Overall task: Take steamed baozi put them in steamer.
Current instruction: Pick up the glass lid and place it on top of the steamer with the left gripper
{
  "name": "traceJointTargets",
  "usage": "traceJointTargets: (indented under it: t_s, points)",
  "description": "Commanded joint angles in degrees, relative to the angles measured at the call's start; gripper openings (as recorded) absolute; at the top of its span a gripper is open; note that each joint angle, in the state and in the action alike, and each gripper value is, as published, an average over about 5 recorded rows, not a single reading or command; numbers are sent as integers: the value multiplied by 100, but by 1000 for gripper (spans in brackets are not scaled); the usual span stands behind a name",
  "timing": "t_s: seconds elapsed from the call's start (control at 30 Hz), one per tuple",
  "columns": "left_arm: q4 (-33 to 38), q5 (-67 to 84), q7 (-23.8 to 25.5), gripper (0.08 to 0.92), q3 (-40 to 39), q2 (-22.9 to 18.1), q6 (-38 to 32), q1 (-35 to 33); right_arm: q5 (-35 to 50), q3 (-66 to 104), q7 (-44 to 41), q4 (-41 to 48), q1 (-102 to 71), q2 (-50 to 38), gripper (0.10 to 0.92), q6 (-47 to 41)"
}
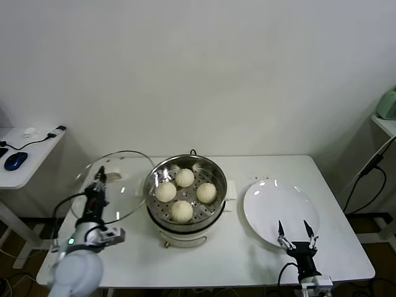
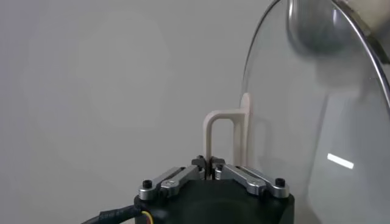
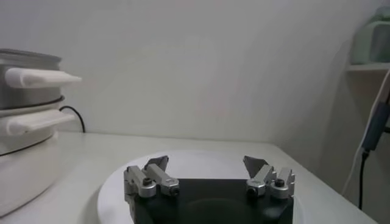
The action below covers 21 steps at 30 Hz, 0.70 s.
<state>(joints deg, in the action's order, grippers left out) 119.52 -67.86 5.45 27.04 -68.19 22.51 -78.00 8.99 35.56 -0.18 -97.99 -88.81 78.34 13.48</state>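
Several cream-white baozi (image 1: 184, 177) lie on the perforated tray inside the shiny steel steamer (image 1: 159, 173) at the middle of the table. My left gripper (image 1: 99, 178) is shut on the white handle (image 2: 219, 135) of the round glass lid (image 1: 127, 185), holding it tilted on edge to the left of the steamer. The lid (image 2: 323, 115) fills one side of the left wrist view. My right gripper (image 1: 297, 232) is open and empty over the near edge of the white plate (image 1: 278, 207). The right wrist view shows the gripper (image 3: 206, 163) and the steamer (image 3: 24, 85) off to the side.
The white plate (image 3: 183, 164) sits bare to the right of the steamer. A side desk (image 1: 34, 154) with a blue mouse (image 1: 15, 160) stands at the far left. A cable (image 1: 365, 179) hangs off the table's right side. A shelf (image 1: 387, 120) is at the far right.
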Motion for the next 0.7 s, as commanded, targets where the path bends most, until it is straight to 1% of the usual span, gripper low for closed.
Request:
traceJointTargets:
  t_s: [0.03,0.27,0.5,0.7]
  points:
    - [693,-938,516,134,-1296,-282,717,229,-41,-30,12,109,21,-18,823,201]
    - [530,-1888,965,134,-2217,-840,1232,704,33,-75,20,226,61,-40,823,275]
    - [88,-2306,979,134,-2706,-1365,1514,981,77,-108,30,243,47,-46,823,325]
    - [-339,-2504,939,134,-2970,-1755,1596,1149,134,-91,48,278,22,-73,823,420]
